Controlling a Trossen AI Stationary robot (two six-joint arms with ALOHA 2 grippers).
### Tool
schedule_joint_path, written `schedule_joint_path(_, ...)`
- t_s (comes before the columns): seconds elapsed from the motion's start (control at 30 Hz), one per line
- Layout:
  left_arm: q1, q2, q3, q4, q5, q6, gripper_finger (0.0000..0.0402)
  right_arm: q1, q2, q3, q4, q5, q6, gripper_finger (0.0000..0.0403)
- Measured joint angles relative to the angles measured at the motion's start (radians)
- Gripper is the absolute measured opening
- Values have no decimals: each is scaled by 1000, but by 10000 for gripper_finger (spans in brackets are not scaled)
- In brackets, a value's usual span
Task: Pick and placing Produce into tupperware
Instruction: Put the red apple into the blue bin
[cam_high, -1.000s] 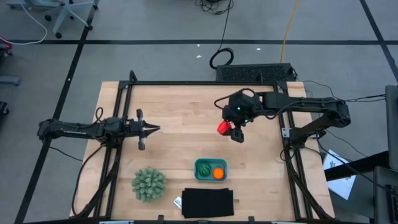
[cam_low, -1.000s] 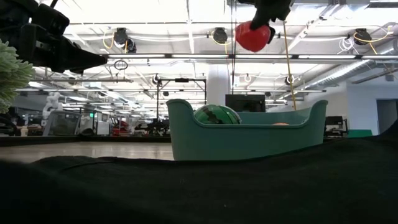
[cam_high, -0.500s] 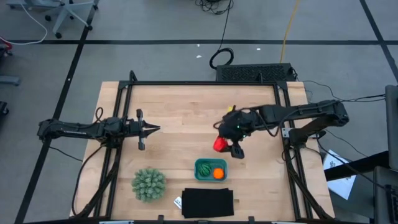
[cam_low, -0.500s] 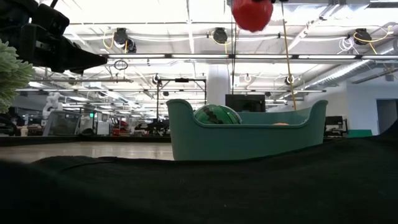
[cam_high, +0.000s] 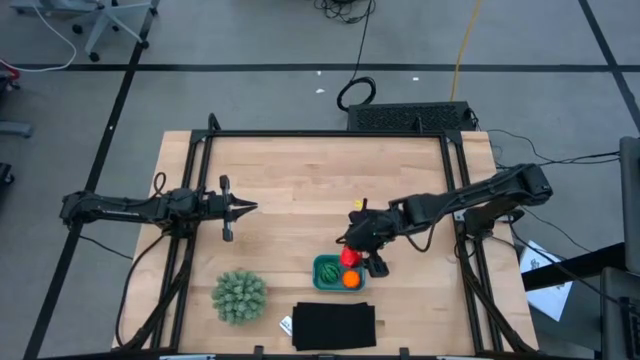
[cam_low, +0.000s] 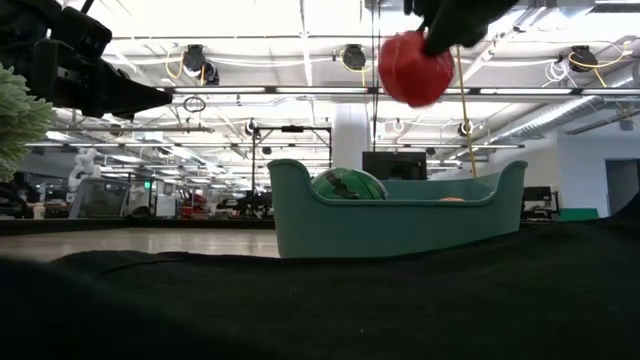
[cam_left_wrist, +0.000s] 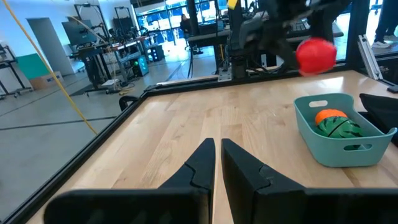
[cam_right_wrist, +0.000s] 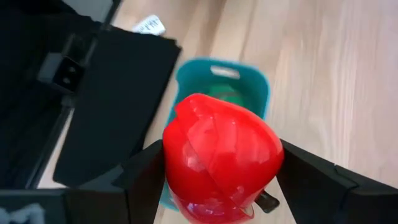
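The teal tupperware (cam_high: 339, 272) stands on the table near its front edge, with the dark green striped ball (cam_left_wrist: 339, 127) and the orange ball (cam_high: 351, 280) lying in it. My right gripper (cam_high: 352, 257) hangs over the tupperware's far rim, shut on the red fruit (cam_right_wrist: 219, 158), which also shows above the tub in the low view (cam_low: 414, 68). My left gripper (cam_left_wrist: 217, 163) waits at the table's left side, pointing level toward the middle, shut on nothing. My right gripper pinches the red fruit's two opposite sides (cam_right_wrist: 272, 163) between its two fingers (cam_right_wrist: 147, 173). The fingers slant down from the table's right and far side. The fruit is lifted clear, hanging in the air above the tupperware.
A spiky pale-green plant (cam_high: 239, 296) stands at the front left. A black flat rectangle (cam_high: 334, 326) lies just in front of the tupperware, a small white label (cam_high: 285, 325) beside it. Bare wood stretches across the table's middle and far side.
My right gripper has carried the red fruit from the table's far middle toward the near edge and downward, tipping further nose-down, until it hangs over the tupperware. The fruit has stayed in the hold.
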Motion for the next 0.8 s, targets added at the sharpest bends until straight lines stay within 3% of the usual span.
schedule_joint_path(0.17, 0, 0, 0, 2, 0, -1, 33, 2, 0, -81, 106, 20, 70, 265)
schedule_joint_path(0.8, 0, 0, 0, 4, 0, -3, 33, 50, 23, -282, 516, 24, 60, 265)
